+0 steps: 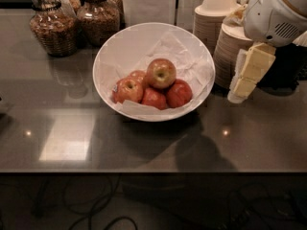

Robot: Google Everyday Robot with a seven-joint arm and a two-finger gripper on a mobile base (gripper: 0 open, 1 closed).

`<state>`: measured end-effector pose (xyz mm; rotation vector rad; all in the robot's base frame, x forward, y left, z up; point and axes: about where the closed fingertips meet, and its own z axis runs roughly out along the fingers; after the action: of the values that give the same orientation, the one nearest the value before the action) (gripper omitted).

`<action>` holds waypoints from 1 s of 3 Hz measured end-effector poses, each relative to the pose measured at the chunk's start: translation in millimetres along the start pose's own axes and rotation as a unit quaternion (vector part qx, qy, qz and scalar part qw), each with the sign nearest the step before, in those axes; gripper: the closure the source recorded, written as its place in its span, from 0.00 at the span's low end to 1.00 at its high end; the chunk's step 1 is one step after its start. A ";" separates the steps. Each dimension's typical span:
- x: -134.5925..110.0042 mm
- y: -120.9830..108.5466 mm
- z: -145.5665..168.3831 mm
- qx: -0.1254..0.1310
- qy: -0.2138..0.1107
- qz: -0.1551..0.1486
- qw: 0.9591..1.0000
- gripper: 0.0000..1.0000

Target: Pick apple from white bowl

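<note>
Hanging off to the right of the white bowl (111, 51), the gripper (244, 78) sat in front of the stacks of small beige bowls (211, 30), above the dark counter (67, 128) and clear of the bowl's rim. Whether it was spread or pressed together could not be told from this angle, though nothing showed in its grasp. That spot looked like a staging place, beside the bowl rather than over it, so a reach would have to go left and down past the rim. The apple (161, 73) lay inside the bowl near its middle, perched on top of the other apples (156, 98), which likely made it the easiest to take from above. It was red with a broad yellow-green blush, paler than its neighbours, and its dark stem dimple faced the camera. Crumpled white paper (189, 61) lined the bowl under the fruit, probably as cushioning. Two glass jars (55, 30) stood at the back left.
</note>
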<state>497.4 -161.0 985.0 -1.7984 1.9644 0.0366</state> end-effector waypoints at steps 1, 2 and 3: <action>-5.1 -2.0 9.8 0.002 -0.014 0.002 1.000 0.00; -33.4 -10.8 42.1 -0.008 -0.072 -0.005 0.997 0.00; -60.4 -18.7 68.3 -0.032 -0.122 -0.015 0.992 0.00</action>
<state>538.7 -84.6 951.4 -1.7704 1.7818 0.2996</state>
